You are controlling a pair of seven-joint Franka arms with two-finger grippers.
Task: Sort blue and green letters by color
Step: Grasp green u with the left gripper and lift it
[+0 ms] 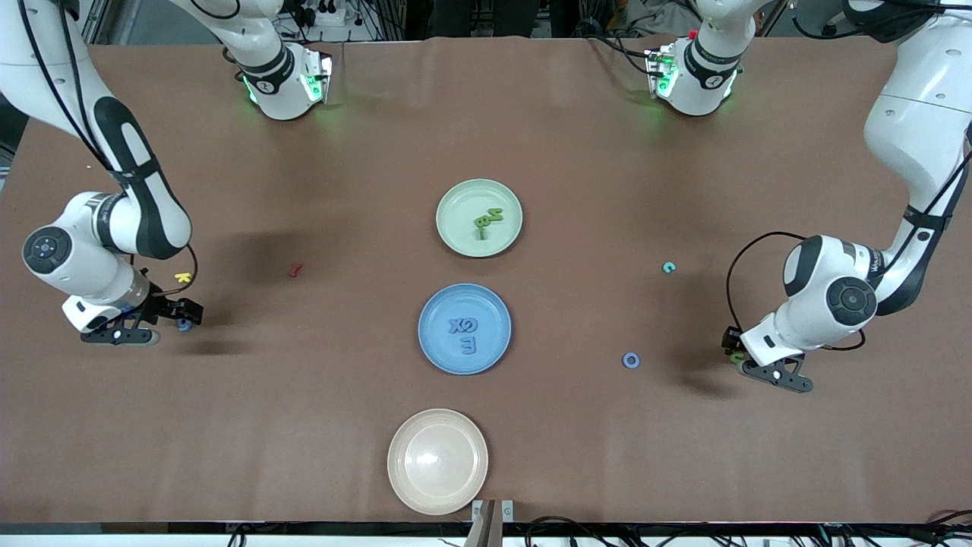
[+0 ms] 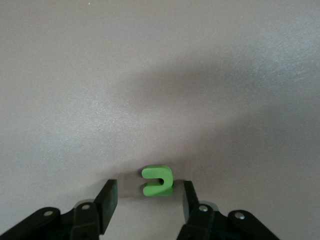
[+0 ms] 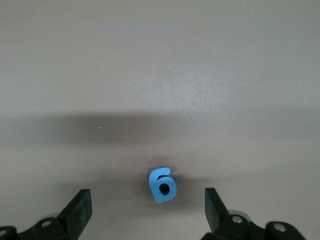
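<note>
I'd centre the left gripper [image 2: 146, 200], fingers apart, around the small flat green foam u [image 2: 158, 181] and the right gripper [image 3: 147, 210], likewise wide, around the periwinkle-blue foam 9 [image 3: 162, 185], before closing squarely.

Three plates in row down counter middle: green plate [image 1: 479, 218], blue plate [image 1: 464, 328], cream plate [image 1: 437, 460]; open lanes either side. Right gripper [image 1: 171, 317] low at right arm's end, jaws wide around blue 9 [image 3: 162, 185], gaps both sides; yellow K [image 1: 182, 277] just beside. Left gripper [image 1: 748, 363] low, jaws open astride green u [image 2: 158, 181], narrow clearance.
</note>
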